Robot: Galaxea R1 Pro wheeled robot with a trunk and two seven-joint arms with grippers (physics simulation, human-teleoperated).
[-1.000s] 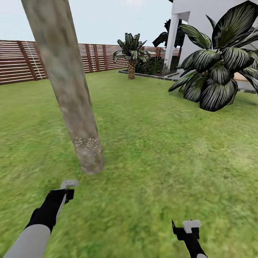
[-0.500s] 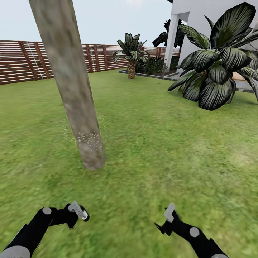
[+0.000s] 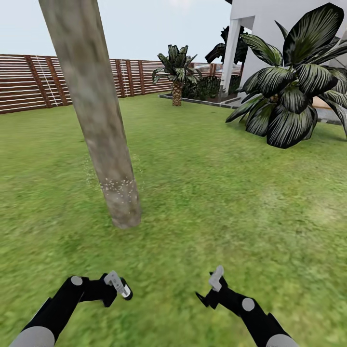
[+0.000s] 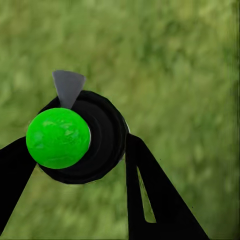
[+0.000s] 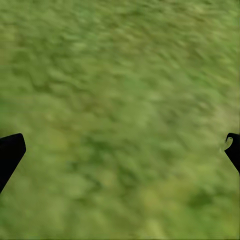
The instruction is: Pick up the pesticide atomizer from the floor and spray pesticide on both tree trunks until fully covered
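One thick tree trunk (image 3: pixel 96 115) stands on the lawn (image 3: pixel 217 202), a band of pale specks low on its bark; two arms show, each ending in one tool; one striped-leaf plant (image 3: pixel 294 91) and one small palm (image 3: pixel 177 72) stand by the white house (image 3: pixel 270 19); one slatted fence (image 3: pixel 29 82) runs behind. Since half a second ago both tools have drawn inward toward each other, while the trunk keeps its place in the head view. The left tool (image 3: pixel 115 285) is clenched on the pesticide atomizer (image 4: pixel 75 137), a black body with a bright green ball between the fingers (image 4: pixel 150 195); the trunk rises ahead of it, well apart. The right tool (image 3: pixel 212 284) hangs spread over grass, grasping nothing.
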